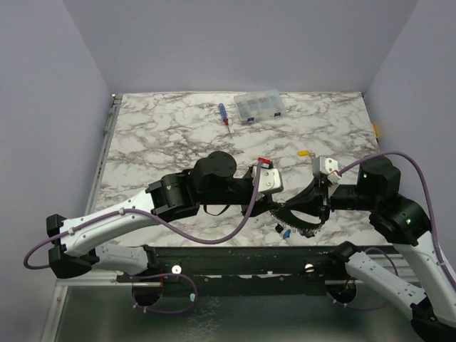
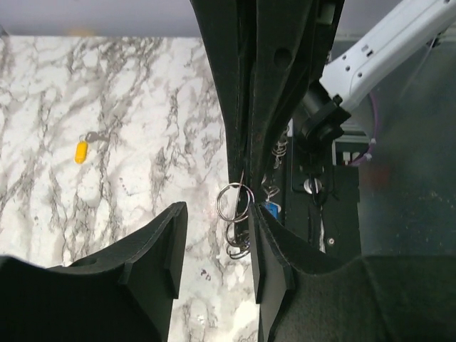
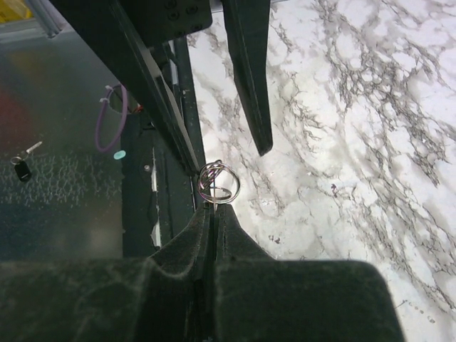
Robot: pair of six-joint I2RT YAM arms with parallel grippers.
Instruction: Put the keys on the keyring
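Observation:
The keyring hangs as a dark studded hoop near the table's front edge, between the two grippers. My right gripper is shut on its thin wire, and small silver rings stick out just past the jaws. My left gripper is open, its right finger beside the same silver rings, with nothing between the fingers. A blue key and a black key hang under the hoop. A yellow key lies alone on the marble.
A blue-and-red screwdriver and a clear compartment box lie at the back of the table. The black base rail runs along the near edge. Another black-headed key lies on the metal floor below.

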